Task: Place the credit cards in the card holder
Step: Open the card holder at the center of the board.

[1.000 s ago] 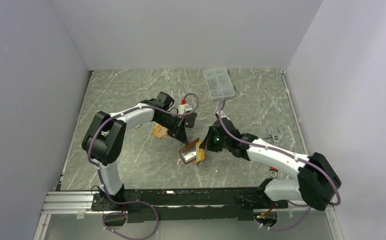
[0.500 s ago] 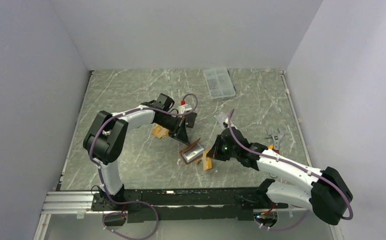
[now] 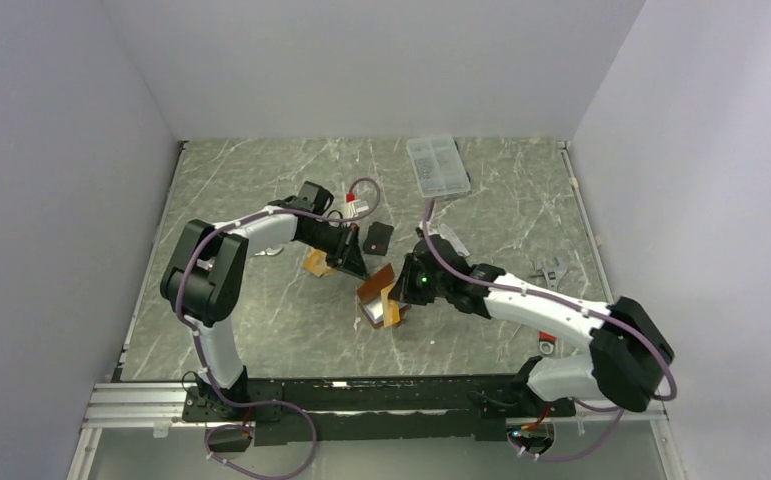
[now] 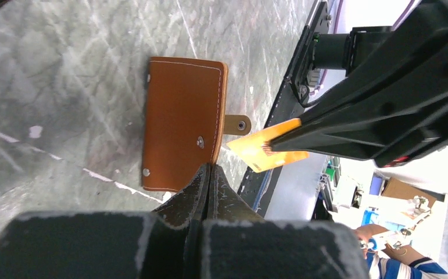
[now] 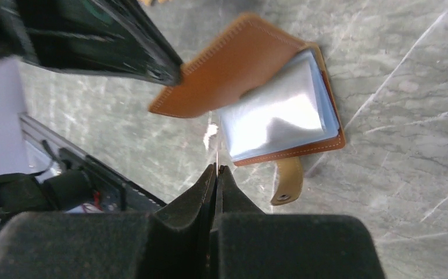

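The right jaws are pressed together on an orange card (image 4: 268, 152), pinching it by one edge; its small print is unreadable. The card's free edge is right beside the card holder (image 5: 279, 116), which lies open on the counter (image 3: 261, 325) with its pale pockets up. The left jaws are clamped on its raised brown cover. Farther back a black card (image 3: 379, 236) lies flat, and a clear box (image 3: 438, 166) sits near the far edge.

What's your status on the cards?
Left hand shut on brown leather folding card holder, cover held up. Right hand shut on orange-tan flat card, edge beside pale pockets, not in. Nothing seen between.
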`<state>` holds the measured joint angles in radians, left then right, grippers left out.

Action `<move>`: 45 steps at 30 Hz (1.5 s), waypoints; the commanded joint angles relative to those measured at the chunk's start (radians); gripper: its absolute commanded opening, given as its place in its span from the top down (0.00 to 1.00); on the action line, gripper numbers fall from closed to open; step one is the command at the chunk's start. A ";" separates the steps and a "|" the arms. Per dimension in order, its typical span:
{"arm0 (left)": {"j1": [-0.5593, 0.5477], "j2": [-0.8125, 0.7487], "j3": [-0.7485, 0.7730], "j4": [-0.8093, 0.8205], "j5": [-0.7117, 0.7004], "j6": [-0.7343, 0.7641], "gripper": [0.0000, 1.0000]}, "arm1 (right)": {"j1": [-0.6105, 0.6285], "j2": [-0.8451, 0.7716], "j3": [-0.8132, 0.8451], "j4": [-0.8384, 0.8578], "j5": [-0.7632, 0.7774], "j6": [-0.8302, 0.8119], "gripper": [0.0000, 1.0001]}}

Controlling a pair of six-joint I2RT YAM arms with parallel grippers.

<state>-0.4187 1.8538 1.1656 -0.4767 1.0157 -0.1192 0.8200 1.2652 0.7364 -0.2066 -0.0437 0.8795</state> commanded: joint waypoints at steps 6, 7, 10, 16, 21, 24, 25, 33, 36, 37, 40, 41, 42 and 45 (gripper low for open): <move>0.035 -0.055 -0.004 -0.037 -0.073 0.105 1.00 | 0.016 0.058 -0.004 0.026 0.013 -0.031 1.00; 0.036 -0.056 -0.003 -0.036 -0.080 0.107 1.00 | 0.016 0.054 -0.013 0.031 0.011 -0.031 1.00; 0.038 -0.052 0.003 -0.034 -0.100 0.153 1.00 | 0.017 0.037 -0.038 0.038 0.013 -0.028 1.00; 0.038 -0.042 0.000 -0.026 -0.142 0.185 1.00 | 0.016 -0.020 -0.082 0.065 0.011 -0.029 1.00; 0.037 -0.043 -0.007 -0.015 -0.167 0.197 1.00 | 0.017 -0.029 -0.099 0.082 0.004 -0.032 1.00; 0.037 -0.047 -0.006 -0.017 -0.169 0.200 1.00 | 0.016 -0.015 -0.092 0.083 0.003 -0.035 1.00; 0.035 -0.049 -0.006 -0.017 -0.171 0.202 1.00 | 0.016 -0.011 -0.092 0.084 0.001 -0.037 1.00; 0.032 -0.055 -0.003 -0.023 -0.171 0.206 1.00 | 0.015 -0.051 -0.119 0.099 0.013 -0.037 1.00; 0.031 -0.050 0.001 -0.026 -0.171 0.207 1.00 | 0.014 -0.109 -0.159 0.123 0.033 -0.026 1.00; 0.031 -0.050 0.002 -0.024 -0.171 0.207 1.00 | 0.013 -0.118 -0.167 0.122 0.039 -0.023 1.00; 0.028 -0.053 0.001 -0.023 -0.176 0.208 1.00 | 0.014 -0.133 -0.184 0.119 0.042 -0.011 1.00; 0.029 -0.054 0.000 -0.023 -0.177 0.208 1.00 | 0.013 -0.137 -0.192 0.121 0.054 -0.008 1.00; 0.029 -0.054 0.000 -0.023 -0.174 0.208 1.00 | 0.013 -0.139 -0.197 0.123 0.066 -0.004 1.00; 0.027 -0.055 -0.002 -0.025 -0.174 0.208 1.00 | 0.013 -0.132 -0.200 0.121 0.078 0.002 1.00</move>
<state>-0.3836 1.8294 1.1652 -0.4980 0.8394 0.0669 0.8349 1.1446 0.5465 -0.1253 -0.0086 0.8654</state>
